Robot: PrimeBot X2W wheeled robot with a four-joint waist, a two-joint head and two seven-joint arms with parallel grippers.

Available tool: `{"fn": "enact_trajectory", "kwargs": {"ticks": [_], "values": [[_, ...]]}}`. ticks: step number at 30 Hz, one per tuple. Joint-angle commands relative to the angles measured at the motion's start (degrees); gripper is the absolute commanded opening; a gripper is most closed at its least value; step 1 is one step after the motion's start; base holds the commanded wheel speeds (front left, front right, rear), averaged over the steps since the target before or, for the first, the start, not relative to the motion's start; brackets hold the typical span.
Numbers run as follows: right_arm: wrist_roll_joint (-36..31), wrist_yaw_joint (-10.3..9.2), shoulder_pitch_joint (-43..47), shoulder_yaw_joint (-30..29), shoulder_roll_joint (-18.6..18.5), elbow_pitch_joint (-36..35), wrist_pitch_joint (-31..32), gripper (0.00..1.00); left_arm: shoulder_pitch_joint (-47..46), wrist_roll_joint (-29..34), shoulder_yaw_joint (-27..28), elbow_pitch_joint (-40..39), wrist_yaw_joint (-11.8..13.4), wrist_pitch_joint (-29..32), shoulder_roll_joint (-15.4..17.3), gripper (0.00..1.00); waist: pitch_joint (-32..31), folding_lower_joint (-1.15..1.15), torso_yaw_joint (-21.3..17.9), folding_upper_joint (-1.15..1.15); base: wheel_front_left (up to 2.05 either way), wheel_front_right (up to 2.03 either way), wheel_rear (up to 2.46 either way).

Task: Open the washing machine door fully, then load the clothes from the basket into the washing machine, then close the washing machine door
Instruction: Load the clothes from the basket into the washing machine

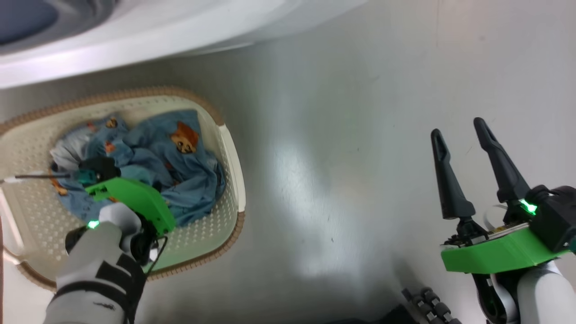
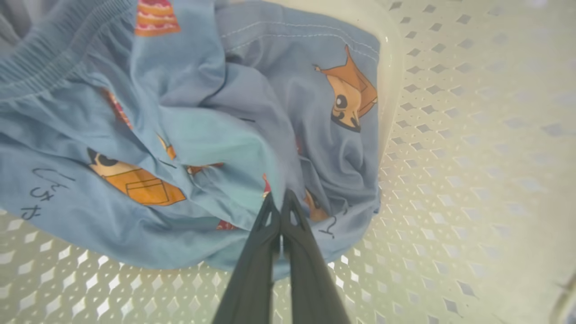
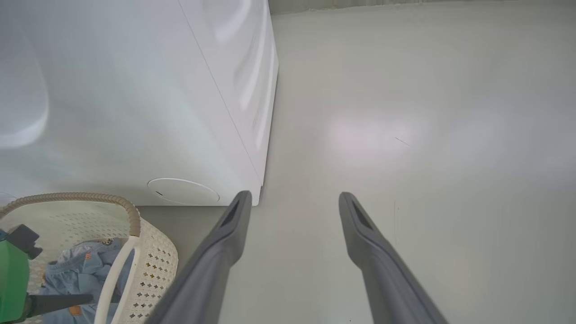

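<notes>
Left hand (image 2: pixel 280 198) reaches down into the basket (image 1: pixel 231 148), its two dark fingers pressed tight together on a fold of the clothes (image 2: pixel 202 135), where the cloth gathers into a crease at the tips. Right hand (image 1: pixel 457 127) hangs over bare floor (image 1: pixel 342 157) well to the right of the basket, its fingers spread wide with nothing between them.

That floor is smooth, pale grey and slightly glossy, with soft patches of reflected light and a few faint scuffs. On it the basket stands just in front of the washing machine (image 3: pixel 135 90), a white box with flat, shiny panels and a round white cover low on its front.

Cream-white plastic forms the basket, pierced all over with small diamond-shaped holes and edged with a brown woven-look rim; a pale handle arches at its side. Soft and crumpled, the clothes lie heaped inside it: light-blue fabric with stitched hems and a gathered elastic band, printed with orange-brown cartoon animals. A few dark handwritten-style marks sit on the print, too small and skewed to read.
</notes>
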Motion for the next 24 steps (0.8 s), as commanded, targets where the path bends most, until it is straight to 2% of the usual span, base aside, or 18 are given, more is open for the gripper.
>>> {"fn": "enact_trajectory", "kwargs": {"ticks": [1, 17, 24], "values": [[0.34, 0.57, 0.71, 1.66, -0.12, -0.49, -0.63, 1.0, 3.78, 0.16, 0.63, 0.15, -0.39, -0.68, 1.71, 0.0, -2.82, 0.0, 0.2, 0.0, 0.0, 0.0, 0.0], [1.35, 0.57, -1.46, 3.2, -0.12, 6.77, -0.93, 1.0, 12.92, -0.82, -1.41, -0.43, -1.99, -5.89, 0.48, 0.0, -18.04, 0.0, 2.28, 0.0, 0.0, 0.0, 0.0], [2.1, 0.57, -0.61, 3.15, -0.41, 8.46, -0.66, 1.0, 17.44, -2.14, -5.4, -6.7, -2.07, -9.54, 0.43, 0.0, -24.17, 0.0, 4.06, 0.0, 0.0, 0.0, 0.0]]}}
